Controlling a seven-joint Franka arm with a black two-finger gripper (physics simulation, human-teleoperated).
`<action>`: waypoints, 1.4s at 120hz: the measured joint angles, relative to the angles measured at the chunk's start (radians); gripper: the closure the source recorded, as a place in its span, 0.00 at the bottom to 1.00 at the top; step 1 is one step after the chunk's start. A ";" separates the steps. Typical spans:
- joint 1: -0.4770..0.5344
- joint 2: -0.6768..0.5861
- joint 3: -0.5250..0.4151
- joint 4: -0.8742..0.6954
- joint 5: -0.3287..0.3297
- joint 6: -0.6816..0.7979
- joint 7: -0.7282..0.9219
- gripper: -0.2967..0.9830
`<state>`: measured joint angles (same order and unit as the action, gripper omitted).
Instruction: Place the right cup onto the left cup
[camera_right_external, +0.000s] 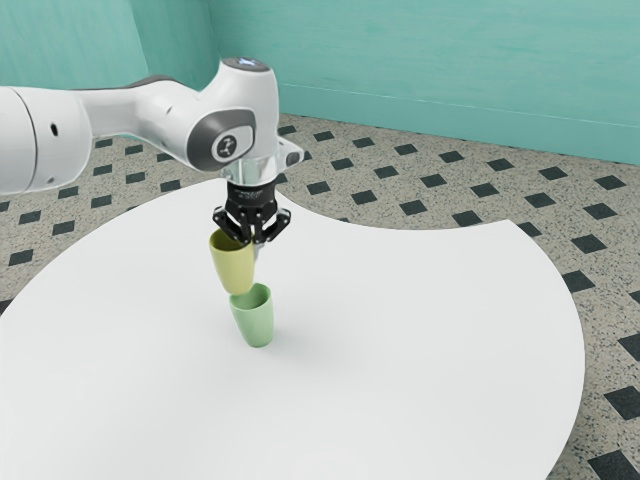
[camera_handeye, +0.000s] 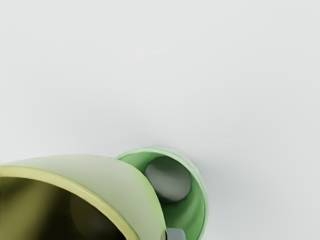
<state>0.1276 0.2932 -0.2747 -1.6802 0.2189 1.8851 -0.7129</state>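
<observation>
Here's the gripper, pinched nearly closed on the wall of the yellow cup, dangling it off-centre above the green cup, so dropping straight down could catch the rim and topple it!

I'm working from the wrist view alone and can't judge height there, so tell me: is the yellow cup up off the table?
Observer: Yes. From the side, the yellow cup hangs clear of the table, its base looking close to the rim of the green cup.
Operator: What's keeping it up?
Observer: The gripper, pinching the yellow cup's wall at the rim.
Operator: And where does the arm come in from?
Observer: The arm reaches in from the exterior view's left, above the table.
</observation>
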 joint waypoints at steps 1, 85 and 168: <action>0.000 0.001 0.000 0.000 0.000 0.000 0.000 0.84; -0.002 0.054 -0.019 -0.001 0.000 0.030 0.009 0.84; -0.004 0.010 -0.025 0.000 -0.002 0.033 0.023 0.29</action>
<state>0.1237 0.3036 -0.2996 -1.6802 0.2172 1.9177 -0.6903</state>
